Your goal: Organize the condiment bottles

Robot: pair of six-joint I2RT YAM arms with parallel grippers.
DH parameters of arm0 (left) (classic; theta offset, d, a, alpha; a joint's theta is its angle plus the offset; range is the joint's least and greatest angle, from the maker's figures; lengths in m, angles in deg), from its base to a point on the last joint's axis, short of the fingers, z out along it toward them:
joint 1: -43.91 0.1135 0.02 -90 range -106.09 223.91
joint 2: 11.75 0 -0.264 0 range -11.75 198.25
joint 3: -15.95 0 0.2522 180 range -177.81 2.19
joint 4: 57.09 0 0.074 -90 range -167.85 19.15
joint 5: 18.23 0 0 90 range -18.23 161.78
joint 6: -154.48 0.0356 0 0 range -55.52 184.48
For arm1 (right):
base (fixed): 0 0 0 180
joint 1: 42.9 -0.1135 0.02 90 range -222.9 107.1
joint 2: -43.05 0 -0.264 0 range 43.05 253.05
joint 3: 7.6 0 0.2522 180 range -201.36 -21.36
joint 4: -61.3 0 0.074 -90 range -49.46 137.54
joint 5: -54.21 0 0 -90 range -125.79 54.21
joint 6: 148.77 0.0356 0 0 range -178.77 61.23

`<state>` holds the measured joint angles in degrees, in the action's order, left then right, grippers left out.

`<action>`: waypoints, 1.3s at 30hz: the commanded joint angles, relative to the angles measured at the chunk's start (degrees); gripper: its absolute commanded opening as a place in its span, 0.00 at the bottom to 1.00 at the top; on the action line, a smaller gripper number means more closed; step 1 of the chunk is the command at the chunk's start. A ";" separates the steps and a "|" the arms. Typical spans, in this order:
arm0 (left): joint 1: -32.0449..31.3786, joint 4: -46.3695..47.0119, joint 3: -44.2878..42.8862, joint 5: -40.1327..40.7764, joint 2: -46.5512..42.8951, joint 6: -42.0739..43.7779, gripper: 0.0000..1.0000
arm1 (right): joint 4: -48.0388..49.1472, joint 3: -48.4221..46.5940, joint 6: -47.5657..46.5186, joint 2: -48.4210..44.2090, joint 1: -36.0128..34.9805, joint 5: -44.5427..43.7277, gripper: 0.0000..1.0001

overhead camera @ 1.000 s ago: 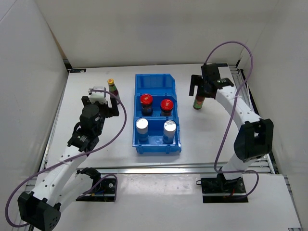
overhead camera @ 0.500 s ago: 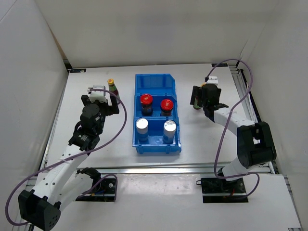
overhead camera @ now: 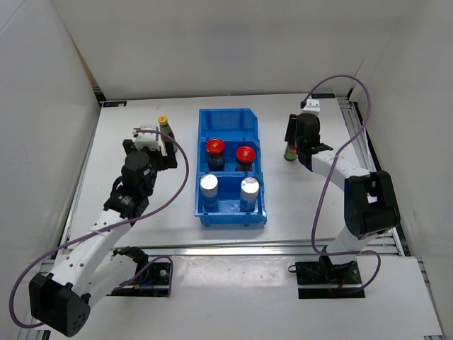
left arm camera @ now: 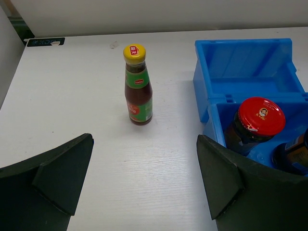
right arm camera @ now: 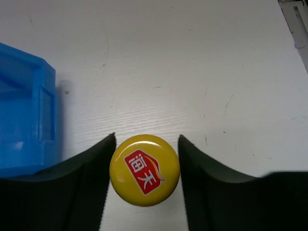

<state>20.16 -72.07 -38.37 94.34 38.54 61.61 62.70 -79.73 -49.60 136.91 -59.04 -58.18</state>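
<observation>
A slim brown-green bottle with a yellow cap [right arm camera: 144,169] stands upright on the table right of the blue bin [overhead camera: 228,117]. My right gripper [right arm camera: 146,138] sits over it from above, its fingers pressed in on both sides, shut on the bottle [overhead camera: 290,153]. A second slim bottle [left arm camera: 138,86] stands left of the bin, ahead of my left gripper [left arm camera: 144,139], which is open and holds nothing. Inside the bin are two red-lidded dark jars [overhead camera: 215,147] [overhead camera: 245,153] in the middle row and two silver-capped shakers [overhead camera: 209,184] [overhead camera: 249,187] in the front row.
The bin's back compartment [left arm camera: 245,62] holds nothing. The bin's blue wall [right arm camera: 29,110] is just left of the right gripper. White enclosure walls stand on both sides and behind, and a metal rail [overhead camera: 357,120] runs along the table's right edge.
My right gripper has dropped down over the bottle on the right and its fingers have come in from wide open to squeeze it. The left arm has barely shifted.
</observation>
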 commanded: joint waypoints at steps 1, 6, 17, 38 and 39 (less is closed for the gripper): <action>-0.16 1.13 0.39 -1.30 -0.01 -0.47 1.00 | 0.23 -3.50 0.50 0.71 0.23 -2.04 0.54; -0.16 1.65 0.39 -1.30 0.52 -0.47 1.00 | -0.83 -4.56 1.20 0.54 0.23 -2.57 0.24; -0.16 2.18 0.92 1.08 -0.01 -1.52 1.00 | -12.16 -16.94 1.20 -3.07 -0.47 -7.31 0.00; -0.16 2.71 0.92 2.75 0.52 -1.52 1.00 | -12.61 -42.79 -3.37 14.76 -12.33 4.10 0.00; -0.16 2.71 0.92 3.35 0.52 -1.52 1.00 | -12.61 -43.58 -3.37 15.55 -12.34 4.89 0.00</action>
<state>20.16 -70.36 -37.71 95.85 39.43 60.56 44.51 -118.11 -52.62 152.12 -70.69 -55.12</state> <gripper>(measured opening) 0.990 0.471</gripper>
